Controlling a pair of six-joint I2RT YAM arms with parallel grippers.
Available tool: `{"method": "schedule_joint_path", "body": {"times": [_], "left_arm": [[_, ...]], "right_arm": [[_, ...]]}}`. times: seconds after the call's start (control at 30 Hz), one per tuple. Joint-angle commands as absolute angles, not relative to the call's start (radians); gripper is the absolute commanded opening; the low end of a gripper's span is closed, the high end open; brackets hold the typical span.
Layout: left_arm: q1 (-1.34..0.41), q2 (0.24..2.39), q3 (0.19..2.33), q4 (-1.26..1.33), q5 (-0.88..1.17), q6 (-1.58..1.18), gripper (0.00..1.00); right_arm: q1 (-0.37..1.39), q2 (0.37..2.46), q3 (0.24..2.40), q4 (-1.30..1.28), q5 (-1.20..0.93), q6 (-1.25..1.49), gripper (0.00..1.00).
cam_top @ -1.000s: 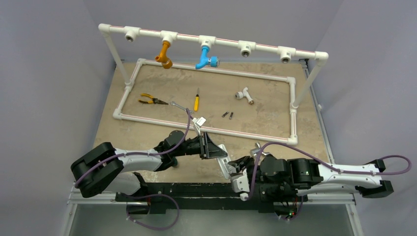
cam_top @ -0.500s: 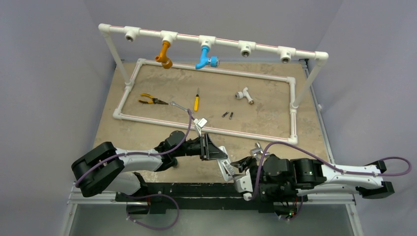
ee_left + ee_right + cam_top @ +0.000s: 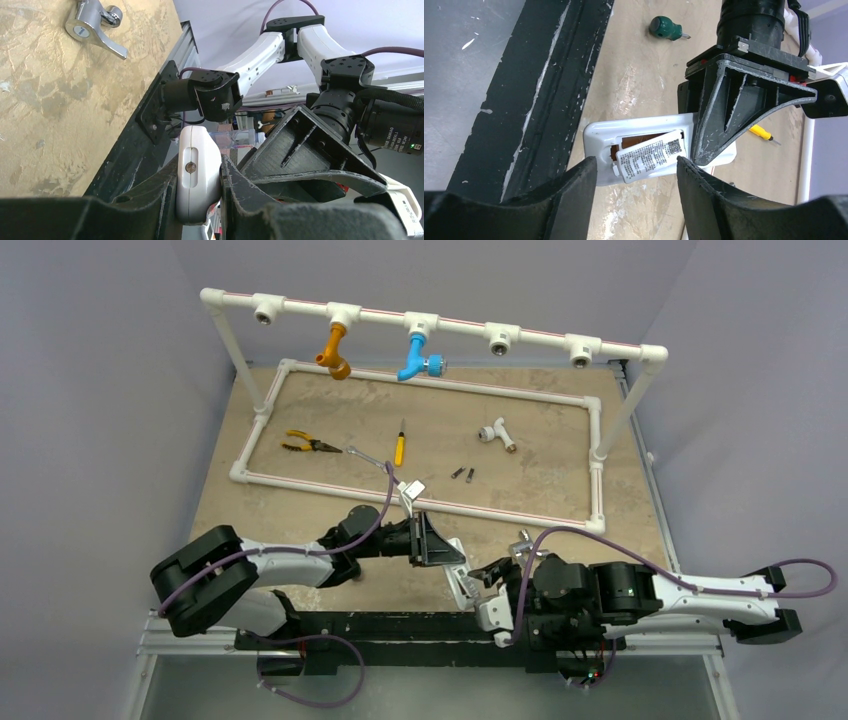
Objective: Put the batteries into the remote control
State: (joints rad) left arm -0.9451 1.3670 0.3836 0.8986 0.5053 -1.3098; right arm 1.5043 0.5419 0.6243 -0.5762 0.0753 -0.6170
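in the overhead view, yellow-handled pliers (image 3: 304, 445) lie at the left of the white pipe frame (image 3: 592, 445) on the tan table (image 3: 300, 510). to their right is a silver wrench, then a yellow-handled screwdriver (image 3: 399, 448), and below it the left arm's white wrist camera near the frame's lower rail.

the left gripper (image 3: 440, 548) is just below centre. in the left wrist view its dark jaws are closed on one rounded end of the remote control (image 3: 196, 165), which is pinched between the two fingers (image 3: 160, 195) and held above the table, inside its near edge.

the batteries (image 3: 463, 475) lie side by side but apart, inside the frame just right of centre, well away from both grippers. further right is a white pipe tee (image 3: 495, 431).

the right gripper (image 3: 635, 167) is at the lower centre-right of the overhead view, close to the remote. in the right wrist view its jaws are spread wide and hold nothing. the remote appears between them, further off. whether they touch it cannot be told. the remote's back faces this camera: a white labelled panel (image 3: 651, 156) sits askew over the battery bay (image 3: 616, 150), with a brown gap showing at the bay's left end. the left gripper covers the remote's right end. a green-handled screwdriver (image 3: 664, 27) lies on the table at the top of that view.
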Motion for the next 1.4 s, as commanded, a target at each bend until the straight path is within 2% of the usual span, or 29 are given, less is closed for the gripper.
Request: {"method": "schedule_joint_path", "body": {"times": [0.0, 0.23, 0.47, 0.63, 0.83, 1.07, 1.37], "left_arm": [[-0.950, 1.384, 0.416, 0.985, 0.511, -1.330, 0.00], [-0.950, 1.396, 0.409, 1.012, 0.492, -1.331, 0.00], [-0.948, 1.360, 0.382, 0.983, 0.452, -1.319, 0.00], [-0.942, 1.334, 0.356, 0.970, 0.420, -1.317, 0.00], [-0.916, 1.304, 0.324, 0.962, 0.403, -1.316, 0.00], [-0.907, 1.286, 0.312, 0.956, 0.406, -1.316, 0.00], [-0.906, 1.290, 0.319, 0.956, 0.419, -1.316, 0.00]], "right_arm": [[1.501, 0.525, 0.652, -0.527, 0.084, -0.547, 0.60], [1.500, 0.461, 0.624, -0.338, 0.172, -0.338, 0.67], [1.500, 0.509, 0.622, -0.186, 0.337, 0.135, 0.71], [1.501, 0.672, 0.796, -0.441, 0.522, 0.385, 0.71], [1.503, 0.817, 0.916, -0.648, 0.552, 0.493, 0.72], [1.503, 0.875, 0.942, -0.779, 0.594, 0.591, 0.72], [1.503, 0.898, 0.902, -0.746, 0.548, 0.630, 0.65]]}}
